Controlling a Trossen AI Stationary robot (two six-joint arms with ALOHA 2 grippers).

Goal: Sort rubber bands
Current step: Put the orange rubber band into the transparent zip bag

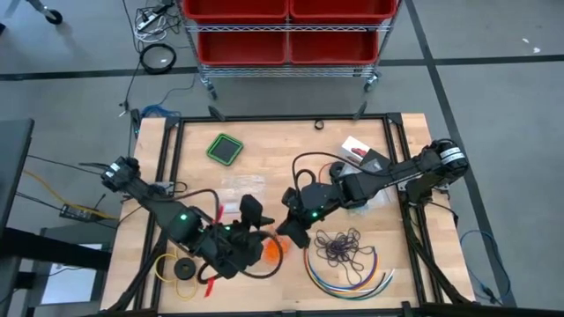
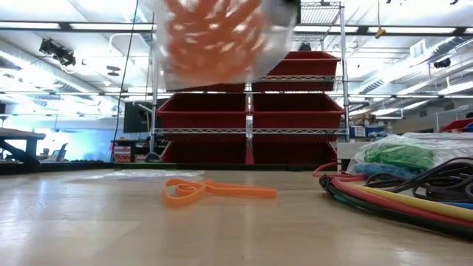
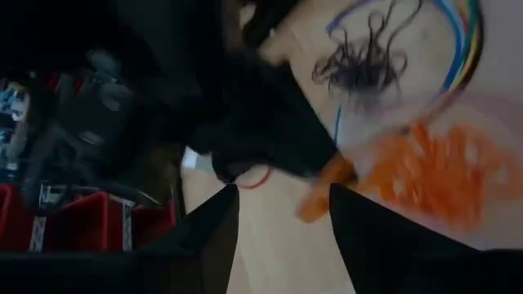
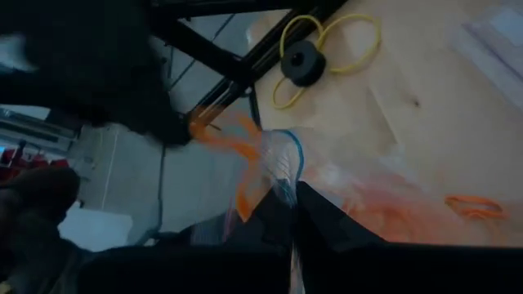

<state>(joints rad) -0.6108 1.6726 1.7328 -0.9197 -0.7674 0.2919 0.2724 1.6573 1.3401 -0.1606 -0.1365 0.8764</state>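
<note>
Orange bands on the worktop under a hanging clear bag

A few orange rubber bands (image 2: 211, 192) lie flat on the wooden worktop (image 2: 111, 229), tangled at their left end. Above them hangs a clear plastic bag (image 2: 218, 41) holding a blurred bunch of orange bands. At the right edge, multicoloured cables (image 2: 399, 203) curve along the worktop, with a clear bag of green bands (image 2: 403, 155) behind them. Red bins (image 2: 251, 111) on a wire rack stand beyond.

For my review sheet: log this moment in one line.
left end effector: open | right end effector: shut on bag | orange bands: in bag | stray band: on table
</note>
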